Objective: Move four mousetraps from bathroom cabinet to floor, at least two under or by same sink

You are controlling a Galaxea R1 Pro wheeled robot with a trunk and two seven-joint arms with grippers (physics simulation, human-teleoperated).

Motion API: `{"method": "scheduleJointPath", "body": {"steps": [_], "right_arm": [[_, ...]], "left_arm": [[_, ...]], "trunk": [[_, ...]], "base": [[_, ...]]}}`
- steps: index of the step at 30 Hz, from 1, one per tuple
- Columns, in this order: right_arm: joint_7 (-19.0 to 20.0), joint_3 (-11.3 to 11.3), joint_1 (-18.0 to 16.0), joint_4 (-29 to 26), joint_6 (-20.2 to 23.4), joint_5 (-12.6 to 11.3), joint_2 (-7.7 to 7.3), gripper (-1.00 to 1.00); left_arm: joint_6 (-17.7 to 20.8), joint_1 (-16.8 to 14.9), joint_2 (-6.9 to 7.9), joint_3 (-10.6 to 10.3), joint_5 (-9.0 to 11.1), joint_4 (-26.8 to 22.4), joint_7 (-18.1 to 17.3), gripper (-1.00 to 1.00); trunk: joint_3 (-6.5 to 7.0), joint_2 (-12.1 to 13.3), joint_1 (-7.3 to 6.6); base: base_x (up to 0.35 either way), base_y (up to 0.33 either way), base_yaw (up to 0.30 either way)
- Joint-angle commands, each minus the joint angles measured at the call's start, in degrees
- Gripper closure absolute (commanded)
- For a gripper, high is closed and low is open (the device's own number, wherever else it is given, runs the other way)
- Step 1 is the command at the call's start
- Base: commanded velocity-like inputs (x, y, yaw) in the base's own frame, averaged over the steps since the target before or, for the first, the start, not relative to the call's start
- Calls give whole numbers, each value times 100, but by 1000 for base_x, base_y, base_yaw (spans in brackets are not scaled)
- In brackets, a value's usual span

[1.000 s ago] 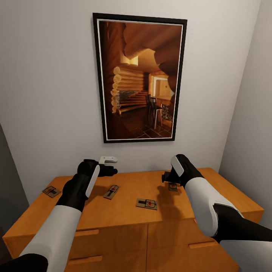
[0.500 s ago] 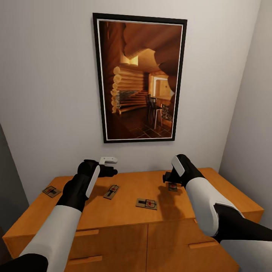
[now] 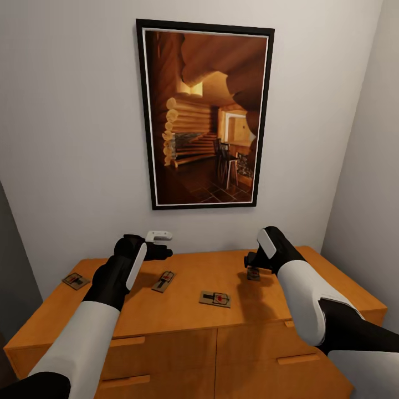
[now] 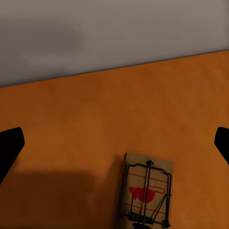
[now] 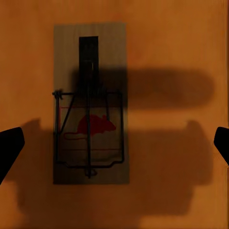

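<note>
1. Right gripper: fingers spread wide, nothing between them. In the right wrist view, only the two dark fingertips appear at opposite edges, with a mousetrap lying flat on the orange wood between and beyond them.
2. In the head view, this right-hand mousetrap lies directly beneath the right gripper, near the rear of the cabinet top.
3. Left gripper: fingers spread wide, holding nothing. It hovers above the cabinet top near the wall.
4. Second mousetrap: lies flat just below the left gripper.
5. Third mousetrap: centre of the top, near the front edge.
6. Fourth mousetrap: far left end.
7. A framed picture hangs on the wall above the cabinet.
</note>
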Motion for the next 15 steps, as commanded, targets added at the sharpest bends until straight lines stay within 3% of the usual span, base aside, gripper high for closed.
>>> {"method": "scheduleJointPath", "body": {"steps": [1, 15], "right_arm": [[-60, -22, -3, -8, -4, -58, 2, -100], [-59, -16, -5, -7, -50, -51, 10, -100]], "left_arm": [[24, -4, 0, 0, 10, -5, -2, -100], [23, -4, 0, 0, 10, -2, 5, -100]], "trunk": [[-7, -4, 0], [-7, -4, 0]], "base": [[0, 0, 0], [0, 0, 0]]}}
